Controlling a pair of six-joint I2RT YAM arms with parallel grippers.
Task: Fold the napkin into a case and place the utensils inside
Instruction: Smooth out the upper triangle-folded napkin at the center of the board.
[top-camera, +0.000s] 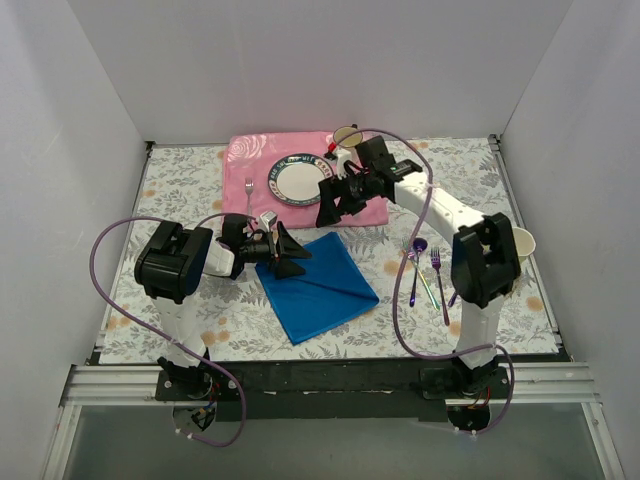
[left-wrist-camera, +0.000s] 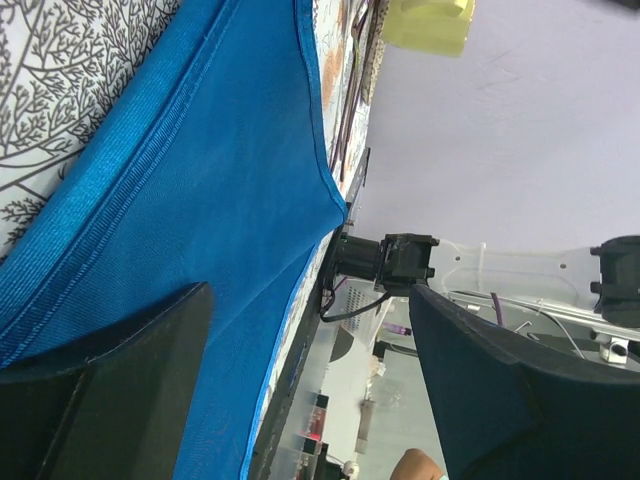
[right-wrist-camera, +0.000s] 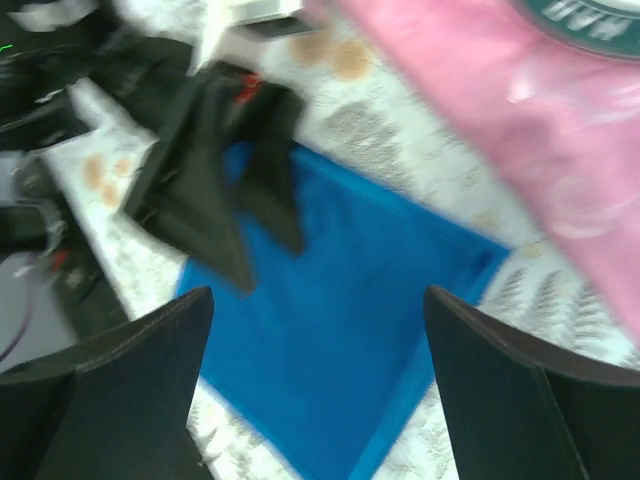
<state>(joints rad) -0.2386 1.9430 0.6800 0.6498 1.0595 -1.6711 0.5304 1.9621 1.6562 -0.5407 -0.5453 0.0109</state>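
On your floral desk, just in front of the pink placemat, the blue napkin lies cornerwise with a crease across it. Your left tool sits over the napkin's left corner, and your right tool hovers above the placemat's near edge — both with fingers apart, gripping nothing. The iridescent utensils lie on the desk right of the napkin — apart from it.

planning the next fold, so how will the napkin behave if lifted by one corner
The napkin is probably floppy: a soft ridge runs across it in the top view, so a lifted corner would likely leave the rest hanging limp. It lies thin and flat, so likely light. Its ribbed weave, seen from the left wrist, suggests it won't slip easily.
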